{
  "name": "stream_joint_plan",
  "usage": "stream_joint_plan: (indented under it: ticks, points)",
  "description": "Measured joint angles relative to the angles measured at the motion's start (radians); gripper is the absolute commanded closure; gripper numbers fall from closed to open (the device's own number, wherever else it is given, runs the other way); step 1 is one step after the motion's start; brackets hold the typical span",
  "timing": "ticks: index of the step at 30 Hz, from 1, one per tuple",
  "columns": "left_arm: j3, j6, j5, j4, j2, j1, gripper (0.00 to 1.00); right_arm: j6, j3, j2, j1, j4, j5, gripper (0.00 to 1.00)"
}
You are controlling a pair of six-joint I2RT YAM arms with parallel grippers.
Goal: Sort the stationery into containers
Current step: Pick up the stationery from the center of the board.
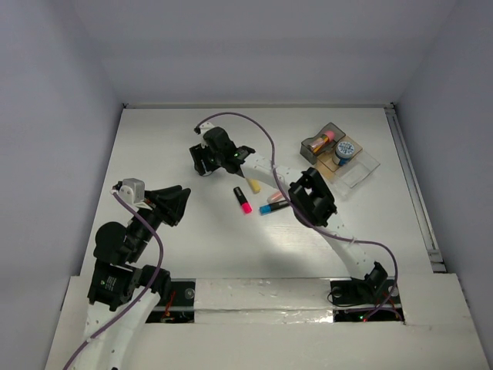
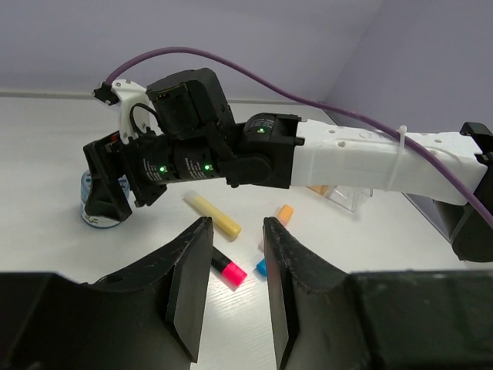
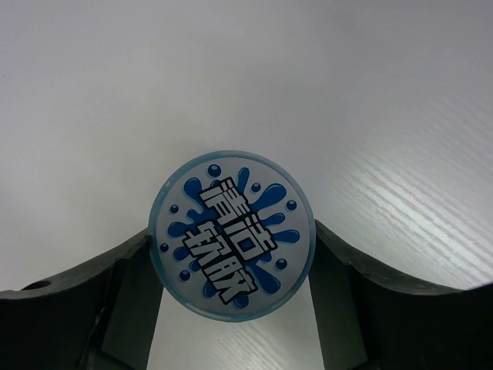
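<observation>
My right gripper (image 1: 204, 161) is stretched to the far left-middle of the table and is shut on a round blue-white roll (image 3: 231, 235). The roll fills the gap between both fingers and sits at about table level in the left wrist view (image 2: 94, 208). My left gripper (image 2: 235, 227) is open and empty, above the table, short of the highlighters. The yellow (image 1: 253, 183), pink-black (image 1: 243, 200) and blue-black (image 1: 272, 207) highlighters lie mid-table. The orange highlighter (image 2: 285, 213) lies beside them. The joined trays stand at the back right: the grey tray (image 1: 310, 149) holds the glue stick (image 1: 323, 139), and the amber tray (image 1: 331, 162) holds the other roll (image 1: 344, 152).
The clear tray (image 1: 362, 171) at the row's near end shows nothing in it. The right arm's white forearm (image 1: 266, 171) crosses over the highlighters. A rail (image 1: 412, 185) runs along the table's right edge.
</observation>
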Motion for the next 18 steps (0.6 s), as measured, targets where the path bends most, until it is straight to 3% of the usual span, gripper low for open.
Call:
stream_joint_plan:
  ticks: [4,8,13,18]
  points:
    - [0.000,0.000,0.000,0.000,0.000,0.000,0.70,0.013,-0.058,-0.022,0.000,0.051,0.026,0.61]
    - [0.000,0.000,0.001,0.000,0.000,0.000,0.70,0.010,-0.271,-0.174,0.000,0.091,0.100,0.64]
    - [0.000,0.000,0.016,0.002,0.001,0.000,0.67,0.016,-0.666,-0.580,-0.040,0.133,0.185,0.68]
    - [0.000,0.000,0.027,0.002,-0.002,0.000,0.67,0.085,-0.969,-1.020,-0.263,0.224,0.233,0.70]
